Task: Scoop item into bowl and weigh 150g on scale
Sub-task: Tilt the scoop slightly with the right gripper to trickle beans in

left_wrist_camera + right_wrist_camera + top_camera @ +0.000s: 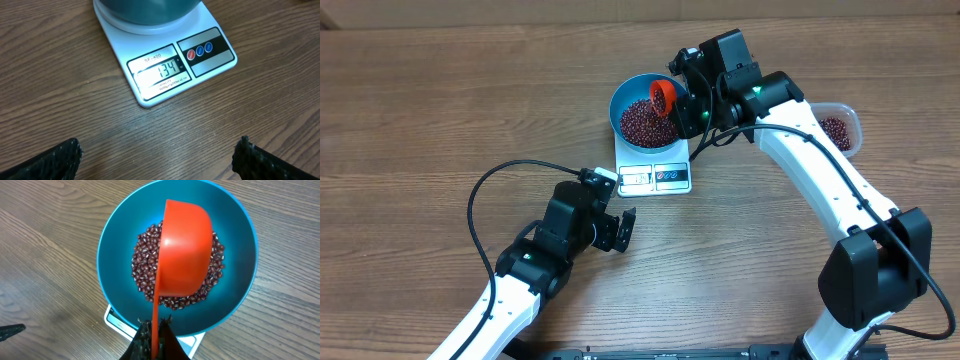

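Beans (pixel 145 275) sit in the bowl (pixel 114 240) under a scoop (pixel 185 250) pinched by right fingers (pixel 141 345) (left fingers (pixel 55 160) spread, off the scale (pixel 120 42)).

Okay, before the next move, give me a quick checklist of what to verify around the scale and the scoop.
1. The blue bowl sits on the scale: ok.
2. The display shows 150: not ok, it reads 134.
3. The right hand grips the red scoop over the bowl: ok.
4. The scoop is emptied onto the beans: not ok, beans are still inside.
5. The left hand is open, clear of the scale: ok.
6. The clear tub holds more beans: ok.
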Action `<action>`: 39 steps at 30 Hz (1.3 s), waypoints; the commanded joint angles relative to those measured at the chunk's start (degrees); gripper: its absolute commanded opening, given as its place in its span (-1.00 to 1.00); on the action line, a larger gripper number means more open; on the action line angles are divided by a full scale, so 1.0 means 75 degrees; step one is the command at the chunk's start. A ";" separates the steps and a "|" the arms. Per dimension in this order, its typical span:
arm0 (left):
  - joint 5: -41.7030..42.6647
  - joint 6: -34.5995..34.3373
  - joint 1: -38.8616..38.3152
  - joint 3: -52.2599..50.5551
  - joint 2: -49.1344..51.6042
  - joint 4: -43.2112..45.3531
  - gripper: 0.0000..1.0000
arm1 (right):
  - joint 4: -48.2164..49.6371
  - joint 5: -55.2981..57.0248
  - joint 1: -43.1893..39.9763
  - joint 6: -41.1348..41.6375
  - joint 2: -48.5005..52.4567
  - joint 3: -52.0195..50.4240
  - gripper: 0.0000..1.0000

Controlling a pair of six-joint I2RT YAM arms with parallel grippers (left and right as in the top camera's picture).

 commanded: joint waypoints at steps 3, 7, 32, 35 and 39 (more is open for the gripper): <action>-0.0055 -0.0105 0.0032 -0.0032 0.0047 0.0003 0.99 | 0.0047 0.0157 0.0009 -0.0055 -0.0015 0.0242 -0.93; -0.0055 -0.0105 0.0032 -0.0032 0.0047 0.0003 0.99 | 0.0047 0.0157 0.0009 -0.0058 -0.0015 0.0242 -0.93; -0.0055 -0.0105 0.0032 -0.0032 0.0047 0.0003 0.99 | -0.0003 0.0609 0.0067 -0.0659 -0.0015 0.0239 -0.93; -0.0055 -0.0105 0.0032 -0.0032 0.0047 0.0003 0.99 | -0.0020 0.0609 0.0067 -0.0659 -0.0015 0.0239 -0.93; -0.0055 -0.0105 0.0032 -0.0032 0.0047 0.0006 0.99 | -0.0015 0.0612 0.0067 -0.0662 -0.0015 0.0239 -0.93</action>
